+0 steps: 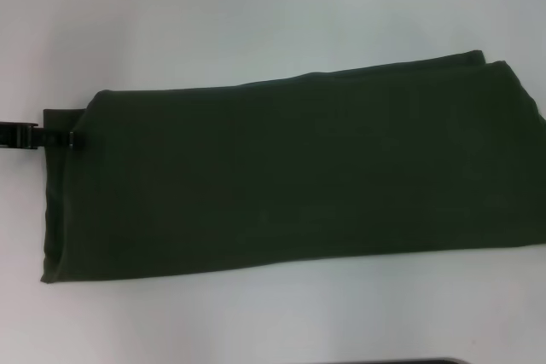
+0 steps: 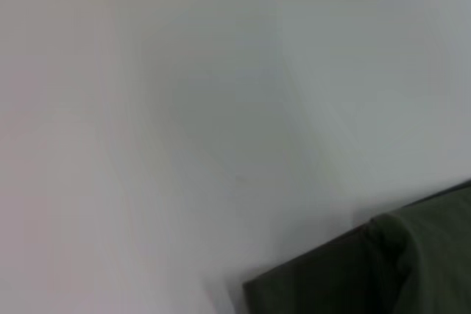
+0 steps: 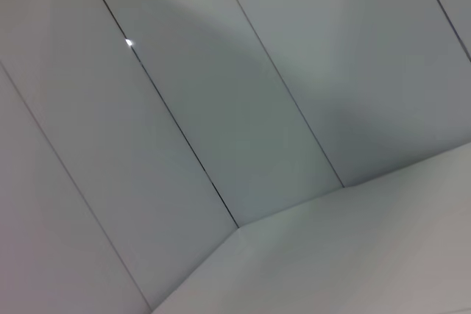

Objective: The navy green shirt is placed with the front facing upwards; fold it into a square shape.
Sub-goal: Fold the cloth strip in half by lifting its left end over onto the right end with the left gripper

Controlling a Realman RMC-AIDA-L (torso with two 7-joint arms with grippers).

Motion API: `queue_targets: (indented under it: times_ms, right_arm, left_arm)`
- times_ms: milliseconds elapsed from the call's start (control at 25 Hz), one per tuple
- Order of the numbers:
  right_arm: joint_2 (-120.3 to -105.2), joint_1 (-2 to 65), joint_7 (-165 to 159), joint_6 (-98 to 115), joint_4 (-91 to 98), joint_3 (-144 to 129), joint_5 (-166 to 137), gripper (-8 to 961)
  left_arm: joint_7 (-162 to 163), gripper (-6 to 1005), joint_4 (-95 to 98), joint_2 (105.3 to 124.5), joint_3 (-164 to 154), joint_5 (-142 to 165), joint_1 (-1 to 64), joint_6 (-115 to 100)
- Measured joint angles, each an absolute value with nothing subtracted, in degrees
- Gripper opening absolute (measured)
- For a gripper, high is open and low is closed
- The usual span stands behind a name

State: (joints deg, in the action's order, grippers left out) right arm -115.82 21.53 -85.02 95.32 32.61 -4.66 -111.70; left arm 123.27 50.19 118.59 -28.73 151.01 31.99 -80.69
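folded navy green shirt, left end effector at edge

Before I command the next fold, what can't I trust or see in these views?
- Left pincer, head view: only its tip shows at the navy green shirt's left end; the arm is cut off by the frame edge.
- Shirt's right end: cut off by the head view's right edge.
- Lettering and collar: hidden by the folds.
- Right pincer: in no view; the right wrist view shows only wall panels.

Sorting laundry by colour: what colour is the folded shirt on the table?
Dark olive green, plain, with no print visible on the navy green shirt; the head view shows it best.
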Motion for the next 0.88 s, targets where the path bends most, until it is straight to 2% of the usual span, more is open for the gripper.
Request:
queue_targets:
  times_ms: [400,880]
  right_arm:
    - [-115.82,21.73,-85.05,95.48,32.61,-4.66,-111.7,900]
    - [-115.82,21.7,-85.01,95.41,32.61,-4.66,-111.71,900]
  left_arm:
    - [122.85,934,50.23,118.65,-29.18,150.94,32.21,-81.76]
    - [121.76,916,50.16,118.71,-29.56,150.71,33.09,-84.02]
